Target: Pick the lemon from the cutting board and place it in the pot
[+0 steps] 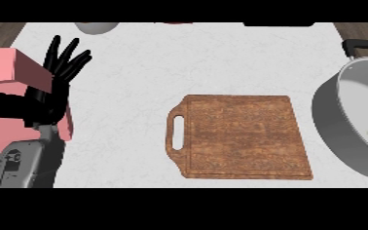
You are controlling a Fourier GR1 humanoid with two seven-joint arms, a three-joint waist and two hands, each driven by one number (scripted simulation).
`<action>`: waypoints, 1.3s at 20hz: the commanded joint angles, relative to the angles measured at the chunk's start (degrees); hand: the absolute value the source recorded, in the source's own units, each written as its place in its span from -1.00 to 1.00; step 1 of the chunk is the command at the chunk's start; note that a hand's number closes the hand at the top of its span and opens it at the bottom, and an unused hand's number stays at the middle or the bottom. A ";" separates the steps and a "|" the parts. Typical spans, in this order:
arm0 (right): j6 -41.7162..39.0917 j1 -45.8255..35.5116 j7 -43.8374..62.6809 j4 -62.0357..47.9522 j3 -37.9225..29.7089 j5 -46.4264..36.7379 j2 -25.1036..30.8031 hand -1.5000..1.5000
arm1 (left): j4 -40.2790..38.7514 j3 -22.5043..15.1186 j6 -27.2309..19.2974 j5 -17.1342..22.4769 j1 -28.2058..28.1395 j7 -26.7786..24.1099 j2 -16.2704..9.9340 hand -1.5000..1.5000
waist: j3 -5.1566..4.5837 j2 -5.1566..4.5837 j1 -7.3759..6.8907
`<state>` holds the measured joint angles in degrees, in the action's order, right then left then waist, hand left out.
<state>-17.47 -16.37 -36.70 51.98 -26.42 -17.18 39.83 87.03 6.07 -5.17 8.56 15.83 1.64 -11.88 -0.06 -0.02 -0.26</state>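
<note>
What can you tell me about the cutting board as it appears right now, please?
The cutting board is a brown, wood-looking slab, roughly rectangular with rounded corners and a groove along its border. A slot handle is cut through its left end. It lies flat on the white counter, near the middle of the view, left of the grey pot and apart from it. Nothing rests on it; no lemon shows there, and no hand touches it.

Cutting board [241,136] center; pot [345,117] right; left robot hand [61,66] left.
</note>
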 commanded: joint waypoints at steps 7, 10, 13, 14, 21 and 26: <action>-10.47 -4.26 4.15 -12.32 -11.27 13.55 5.08 -1.00 | -2.01 -0.84 -1.01 -1.62 1.01 -1.33 1.66 0.00 | 0.11 -0.10 0.29; -12.33 -6.37 0.71 -20.27 -13.62 14.56 9.86 -1.00 | 2.73 -0.05 -1.19 -1.06 1.26 3.90 -0.46 0.00 | 0.18 -0.14 -0.46; -15.71 -8.20 -1.87 -27.66 -14.09 15.02 13.60 -1.00 | -0.18 -1.13 -0.85 -2.02 1.79 0.98 0.94 0.00 | 0.23 -0.36 -0.59; -15.12 -8.36 -2.54 -29.55 -15.29 15.47 14.79 -1.00 | 3.88 -2.25 -2.46 -2.27 0.35 3.13 2.19 0.00 | 0.33 -0.40 -1.19; -18.64 -3.56 -7.99 -34.91 -17.09 16.90 19.38 -1.00 | 2.02 -0.29 -0.16 -0.59 -1.61 0.48 1.20 0.00 | 0.46 -0.50 -0.97; -19.82 -2.63 -8.75 -35.46 -16.71 17.05 20.39 -1.00 | 2.22 -0.64 -1.25 -0.84 2.44 2.74 1.37 0.00 | 0.69 -0.65 -0.64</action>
<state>-30.29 -21.14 -38.10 18.44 -42.82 -0.35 59.60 88.41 5.72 -5.46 8.02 16.78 3.20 -10.88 0.47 -0.66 -1.16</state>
